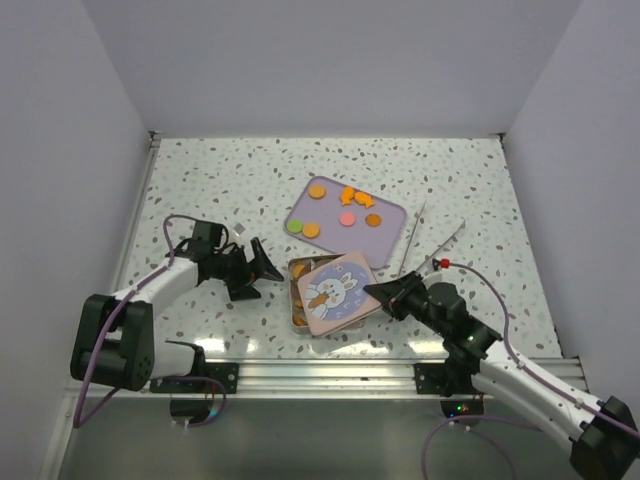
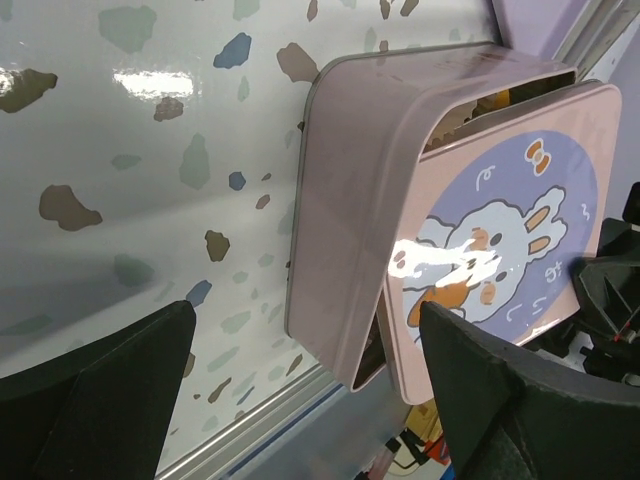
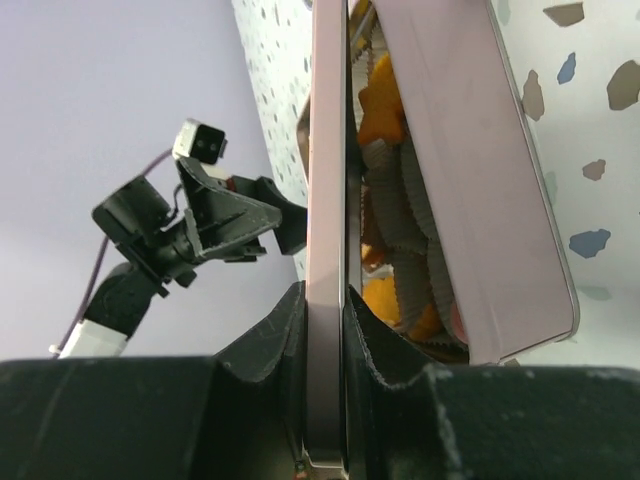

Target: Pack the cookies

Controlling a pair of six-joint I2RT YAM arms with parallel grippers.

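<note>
Top external — lid half-covers tin; cookies on tray.

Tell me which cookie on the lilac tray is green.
The green cookie lies at the tray's left end, beside an orange one; every other cookie there is orange or pink.

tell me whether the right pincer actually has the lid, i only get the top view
Observer: Yes. The right wrist view shows the edge of the lid clamped in the right pincer.
Operator: anything in the tin under it
Observer: Orange cookies in pleated paper cups show through the gap between the lid and the tin.
Operator: and the left pincer
Observer: The left wrist view shows the left pincer wide open and aimed at the tin's near corner.
</note>
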